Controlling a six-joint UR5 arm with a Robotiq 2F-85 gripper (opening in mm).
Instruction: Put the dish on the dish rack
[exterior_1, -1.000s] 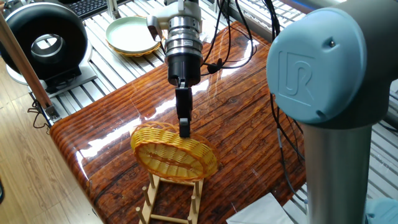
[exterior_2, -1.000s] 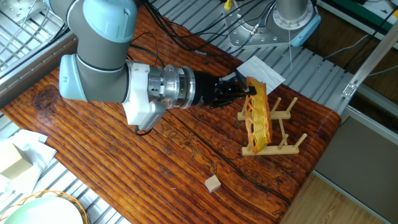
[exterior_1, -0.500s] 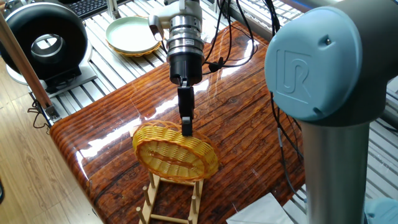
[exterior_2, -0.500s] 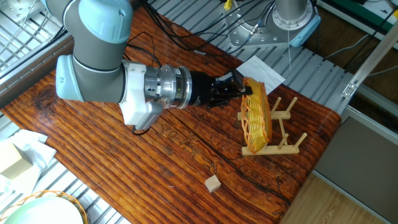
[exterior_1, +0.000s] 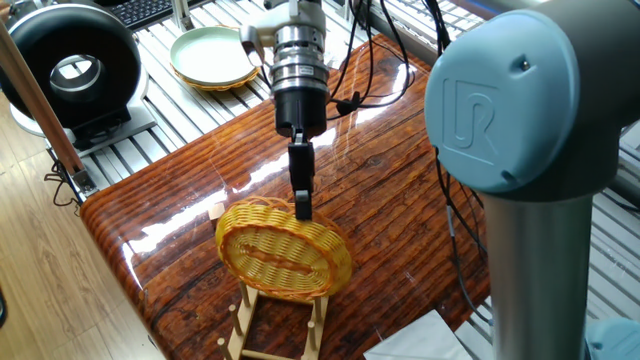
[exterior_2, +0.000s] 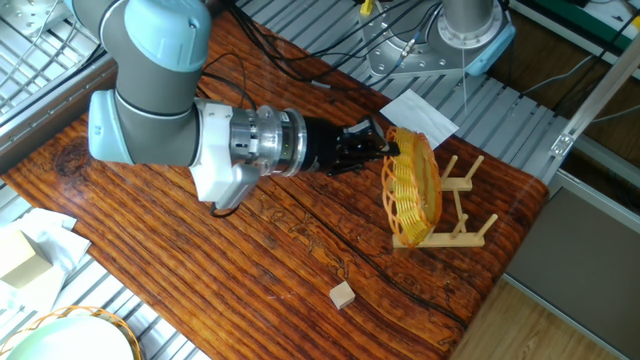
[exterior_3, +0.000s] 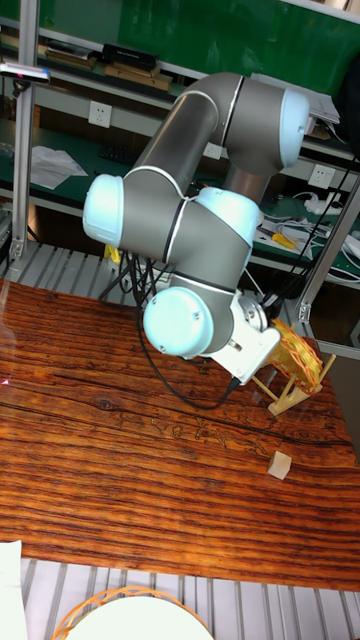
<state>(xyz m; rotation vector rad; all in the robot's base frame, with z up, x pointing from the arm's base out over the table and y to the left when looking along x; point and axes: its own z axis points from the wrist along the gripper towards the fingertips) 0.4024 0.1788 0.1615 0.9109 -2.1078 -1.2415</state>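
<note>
The dish (exterior_1: 285, 255) is a yellow oval wicker basket-plate held on its edge by my gripper at the dish rack (exterior_1: 245, 320), a small light-wood frame with pegs near the table's corner. My gripper (exterior_1: 302, 208) comes down on the dish's top rim, and its fingers look shut on the weave there. From the other side the dish (exterior_2: 415, 190) is held beside the pegs of the rack (exterior_2: 465, 225), with the gripper (exterior_2: 386, 150) at its upper edge. In the tall view the arm hides the gripper; the dish (exterior_3: 300, 355) and rack (exterior_3: 285, 395) show behind it.
A small wooden cube (exterior_2: 343, 294) lies on the table, apart from the rack. A pale green plate in a wicker holder (exterior_1: 212, 55) sits off the table beside a black round device (exterior_1: 75, 70). White paper (exterior_2: 420, 112) lies behind the rack.
The dish has tipped in my grip, showing more of its face. The gripper has shifted slightly along with the top rim.
</note>
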